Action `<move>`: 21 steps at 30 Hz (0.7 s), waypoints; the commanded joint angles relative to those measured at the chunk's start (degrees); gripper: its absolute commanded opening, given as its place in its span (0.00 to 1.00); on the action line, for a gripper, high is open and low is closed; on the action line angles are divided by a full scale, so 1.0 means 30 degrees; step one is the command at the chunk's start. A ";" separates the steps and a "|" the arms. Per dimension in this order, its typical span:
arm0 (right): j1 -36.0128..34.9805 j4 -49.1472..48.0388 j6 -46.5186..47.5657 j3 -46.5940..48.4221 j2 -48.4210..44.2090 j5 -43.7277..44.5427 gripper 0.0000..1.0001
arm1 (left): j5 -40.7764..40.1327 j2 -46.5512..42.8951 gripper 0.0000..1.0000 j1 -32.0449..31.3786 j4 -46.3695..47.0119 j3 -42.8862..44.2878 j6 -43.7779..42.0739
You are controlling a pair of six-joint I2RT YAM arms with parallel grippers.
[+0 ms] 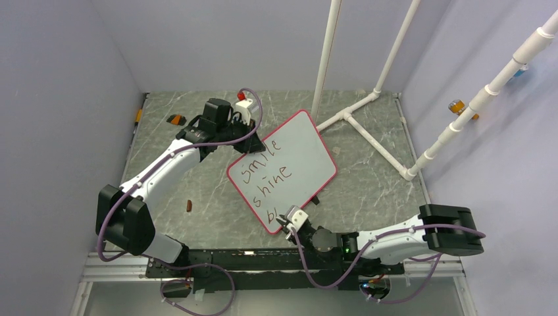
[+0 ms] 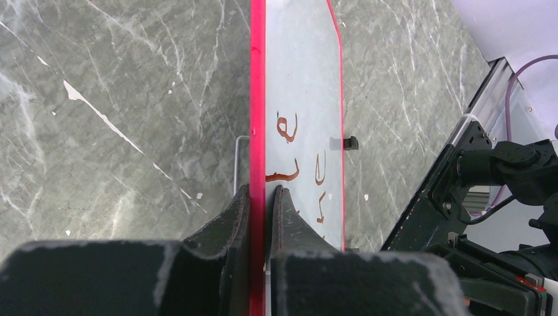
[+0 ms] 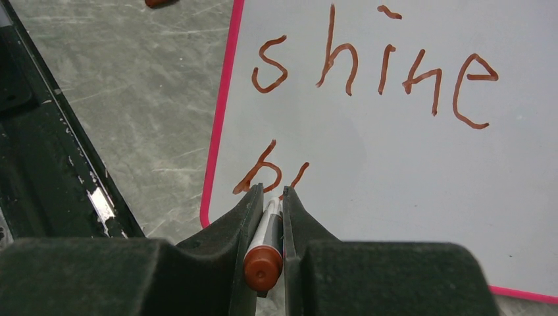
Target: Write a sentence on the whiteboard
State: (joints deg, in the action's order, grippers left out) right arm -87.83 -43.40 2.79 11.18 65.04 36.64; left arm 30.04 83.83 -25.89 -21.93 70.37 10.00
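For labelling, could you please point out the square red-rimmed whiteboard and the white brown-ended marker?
Square red-rimmed whiteboard (image 1: 306, 148): top external view, bare white face.
White brown-ended marker (image 3: 262, 266): right wrist view, brown end cap.

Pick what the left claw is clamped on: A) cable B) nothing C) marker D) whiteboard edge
D: the left wrist view shows the left claw pinching the red rim of the whiteboard; the marker sits in the right claw.
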 commanded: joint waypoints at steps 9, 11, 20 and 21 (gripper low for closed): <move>0.0123 0.0174 0.0368 0.1011 0.1349 0.2151 0.00 | -0.2162 -0.0405 0.00 0.0129 0.0747 0.0283 -0.1458; 0.0176 -0.0220 0.0487 0.1051 0.1493 0.2347 0.00 | -0.2163 -0.0405 0.00 0.0105 0.0731 0.0274 -0.1459; 0.0471 -0.1801 0.1183 0.1142 0.1930 0.2695 0.00 | -0.2192 -0.0405 0.00 0.0127 0.0723 0.0245 -0.1462; 0.0492 -0.1967 0.1247 0.1137 0.1942 0.2609 0.00 | -0.2177 -0.0405 0.00 0.0107 0.0745 0.0249 -0.1459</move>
State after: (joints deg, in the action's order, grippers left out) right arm -87.37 -47.07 5.02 13.61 69.80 43.31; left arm 30.04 83.81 -25.91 -21.85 70.37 9.98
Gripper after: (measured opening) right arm 0.160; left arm 0.126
